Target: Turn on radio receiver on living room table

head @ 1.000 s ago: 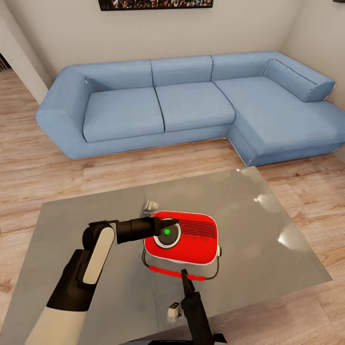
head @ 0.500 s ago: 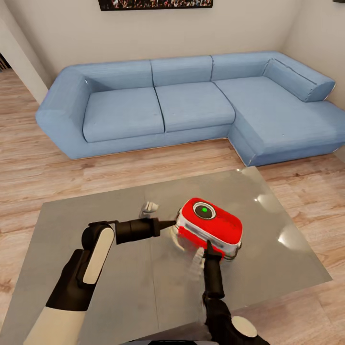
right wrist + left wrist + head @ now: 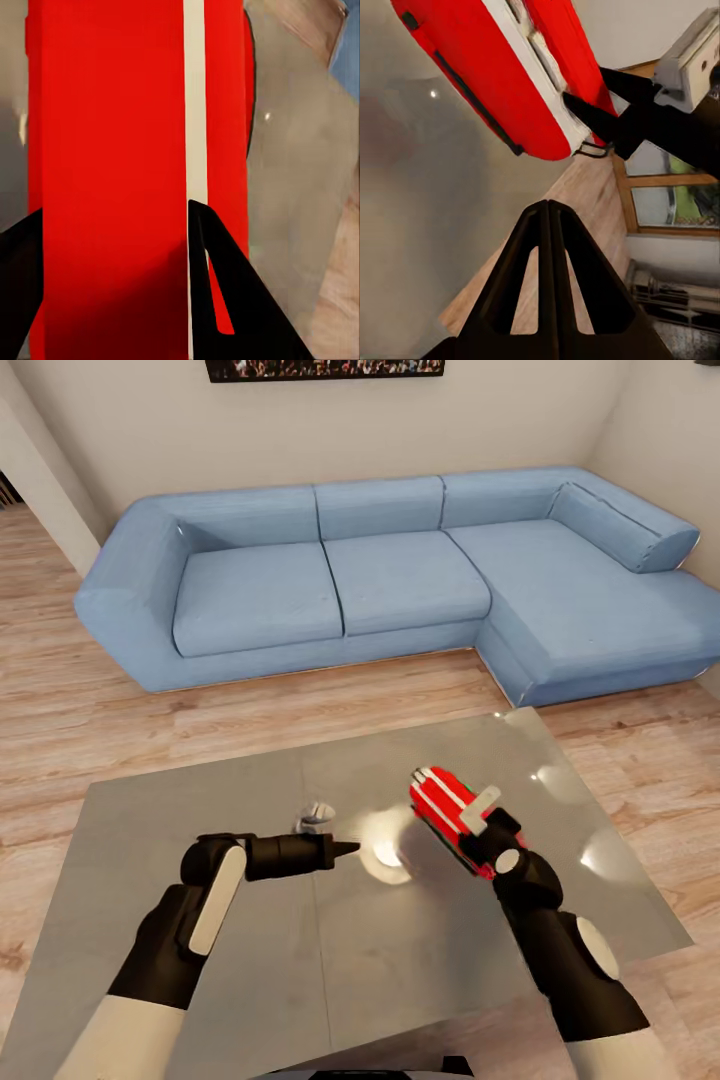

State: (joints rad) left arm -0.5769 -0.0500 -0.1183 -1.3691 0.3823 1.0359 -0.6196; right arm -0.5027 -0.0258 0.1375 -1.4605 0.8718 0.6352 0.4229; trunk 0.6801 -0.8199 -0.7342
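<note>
One radio receiver (image 3: 448,812), one table (image 3: 300,960), one sofa (image 3: 400,575).

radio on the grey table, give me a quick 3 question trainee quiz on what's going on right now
1. True or false: the small red radio with white trim lies flat, dial up, on the glossy grey table.
2. Which gripper has it? A) left B) right C) neither
3. Fill in: the left gripper's fingers are pressed ____.

Key:
1. False. It is lifted and tilted on edge.
2. B. The right gripper has a finger on either side of the radio's handle.
3. Together. It points toward the radio with a gap between, holding nothing.
</note>
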